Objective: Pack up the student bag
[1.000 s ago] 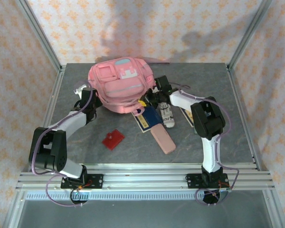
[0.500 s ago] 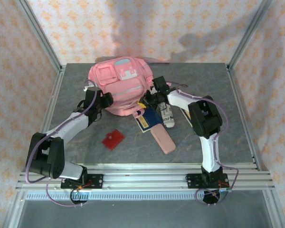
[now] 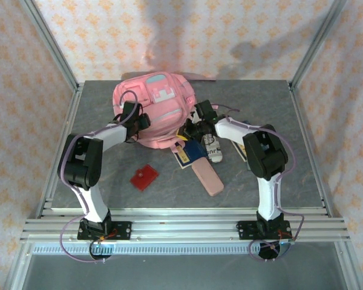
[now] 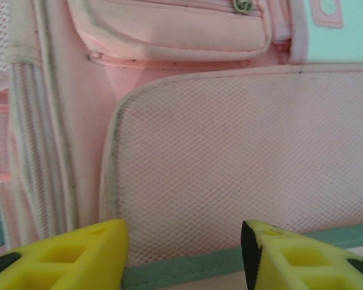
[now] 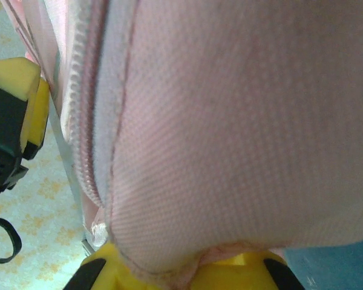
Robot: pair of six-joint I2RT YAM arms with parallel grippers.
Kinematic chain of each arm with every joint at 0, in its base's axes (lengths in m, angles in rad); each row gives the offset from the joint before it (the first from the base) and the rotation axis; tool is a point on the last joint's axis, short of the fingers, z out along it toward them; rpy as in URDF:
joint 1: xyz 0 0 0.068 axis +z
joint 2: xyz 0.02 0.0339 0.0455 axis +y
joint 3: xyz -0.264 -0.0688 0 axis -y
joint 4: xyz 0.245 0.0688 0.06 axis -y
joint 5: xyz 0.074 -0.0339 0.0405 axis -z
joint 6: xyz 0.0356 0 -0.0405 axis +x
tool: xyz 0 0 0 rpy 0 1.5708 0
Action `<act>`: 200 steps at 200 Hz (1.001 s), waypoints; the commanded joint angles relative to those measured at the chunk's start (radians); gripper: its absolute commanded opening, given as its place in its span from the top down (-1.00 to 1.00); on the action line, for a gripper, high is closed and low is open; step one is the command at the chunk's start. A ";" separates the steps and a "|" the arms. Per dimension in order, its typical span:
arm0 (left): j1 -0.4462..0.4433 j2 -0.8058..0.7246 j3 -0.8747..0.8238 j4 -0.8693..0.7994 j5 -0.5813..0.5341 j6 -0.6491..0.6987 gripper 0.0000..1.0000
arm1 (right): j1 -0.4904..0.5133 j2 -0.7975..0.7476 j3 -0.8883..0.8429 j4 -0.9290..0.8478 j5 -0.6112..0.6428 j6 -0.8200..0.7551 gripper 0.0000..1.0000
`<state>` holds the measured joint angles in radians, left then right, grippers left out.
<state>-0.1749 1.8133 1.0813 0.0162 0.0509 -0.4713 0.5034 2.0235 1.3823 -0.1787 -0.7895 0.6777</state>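
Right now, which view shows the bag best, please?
The top view: the whole bag shows there. The left wrist gives a close-up of its mesh pocket, the right wrist of fabric and zip.

Pale wallpaper (image 3: 97, 36) with orange floral print, grey mottled tabletop (image 3: 260, 96), aluminium frame posts (image 3: 51, 42), soft shadows on back wall

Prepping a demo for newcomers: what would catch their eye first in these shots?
The large pink fabric backpack at the back-centre of the grey table, with both arms reaching to it. The right tool is shut on fabric at its right edge; the left tool hangs open over its mesh panel. A flat pink pencil case lies in front.
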 commanded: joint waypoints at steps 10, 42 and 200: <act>0.019 -0.076 -0.142 -0.061 -0.086 -0.044 0.03 | -0.002 -0.068 -0.015 -0.005 0.024 -0.077 1.00; 0.033 -0.156 -0.291 -0.059 -0.110 -0.058 0.07 | -0.002 -0.060 -0.003 0.000 0.027 -0.086 1.00; 0.011 -0.345 -0.193 -0.168 -0.065 -0.060 -0.30 | 0.031 0.170 0.444 -0.281 0.254 -0.196 0.03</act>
<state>-0.1074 1.5482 0.8547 -0.0898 -0.0566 -0.5255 0.5644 2.2936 1.8530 -0.4698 -0.7712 0.5747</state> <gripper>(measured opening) 0.637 0.411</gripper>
